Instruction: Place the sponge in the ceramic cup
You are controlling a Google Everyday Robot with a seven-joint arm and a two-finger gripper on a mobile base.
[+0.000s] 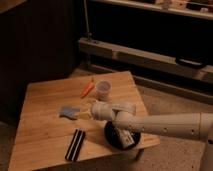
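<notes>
Two wide-spread fingers (83, 116) of the gripper (80, 113) hover beside the flat, uneven-edged blue-grey sponge (66, 111).

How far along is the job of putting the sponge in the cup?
Done: nothing yet; the sponge lies flat on the table, apart from the cup. In hand: the gripper is open, well above the table. Left: grasp it, lift, carry it to the cup, release.
</notes>
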